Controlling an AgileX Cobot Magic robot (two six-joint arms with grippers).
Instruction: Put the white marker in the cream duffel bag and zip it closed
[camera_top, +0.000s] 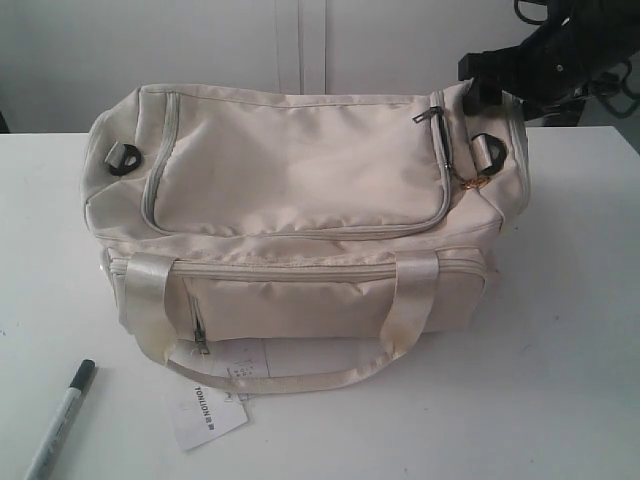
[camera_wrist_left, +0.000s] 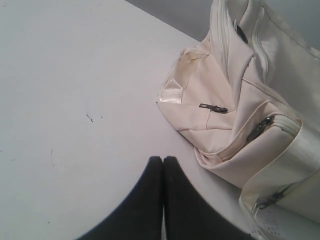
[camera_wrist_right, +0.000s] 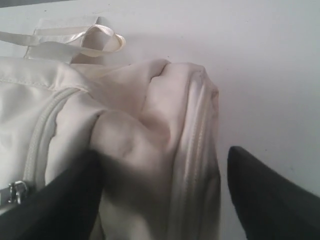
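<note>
The cream duffel bag (camera_top: 300, 210) stands in the middle of the white table, its top flap zipper run shut with the pull (camera_top: 428, 113) at the right end. The white marker (camera_top: 62, 420) with its dark cap lies on the table at the front left, apart from the bag. My right gripper (camera_top: 485, 85) is at the bag's back right end. In the right wrist view my right gripper (camera_wrist_right: 164, 151) is open, and a bunched end of the bag (camera_wrist_right: 125, 100) sits between its dark fingers (camera_wrist_right: 270, 195). My left gripper (camera_wrist_left: 163, 160) is shut and empty over bare table beside the bag (camera_wrist_left: 240, 100).
A white paper tag (camera_top: 210, 405) hangs from the front handle (camera_top: 300, 375) onto the table (camera_top: 560, 350). A black strap ring (camera_top: 125, 157) sits at the bag's left end. A white wall stands behind the table's back edge.
</note>
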